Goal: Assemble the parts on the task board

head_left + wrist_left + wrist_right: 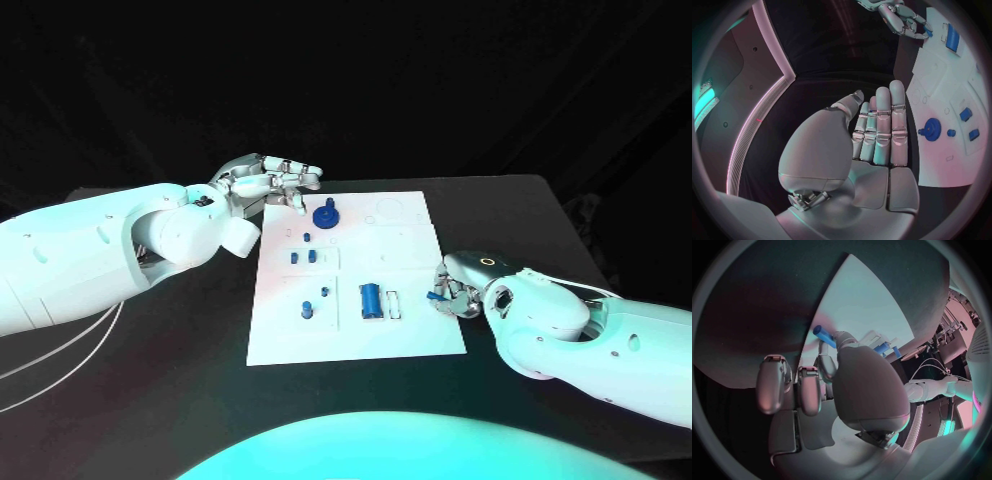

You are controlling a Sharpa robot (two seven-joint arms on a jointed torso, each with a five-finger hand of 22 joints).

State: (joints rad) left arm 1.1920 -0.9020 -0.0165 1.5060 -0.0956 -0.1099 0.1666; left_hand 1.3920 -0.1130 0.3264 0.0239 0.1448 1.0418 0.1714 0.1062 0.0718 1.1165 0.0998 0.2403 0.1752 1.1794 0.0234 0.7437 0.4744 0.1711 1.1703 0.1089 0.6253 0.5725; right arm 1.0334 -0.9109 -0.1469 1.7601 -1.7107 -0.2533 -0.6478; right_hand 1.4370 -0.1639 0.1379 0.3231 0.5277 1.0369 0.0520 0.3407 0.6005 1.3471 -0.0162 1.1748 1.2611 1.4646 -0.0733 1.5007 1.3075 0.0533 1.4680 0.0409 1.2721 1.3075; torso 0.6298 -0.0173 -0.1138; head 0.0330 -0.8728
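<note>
Two silver hands and one white task board point(411, 335) are seen on a matte black table point(534, 215), backed by dark drapery. On the flat rectangular board lie small blue parts: a round gear-like piece point(327, 214) at the far left, several little pegs down the left column, and one ribbed cylinder point(371, 300) near the middle. The left hand point(274, 183) is held over the board's far left corner, fingers extended and holding nothing. The right hand point(459, 288), at the board's right edge, is closed on a small blue peg point(824, 334) — pinched at the fingertips.
</note>
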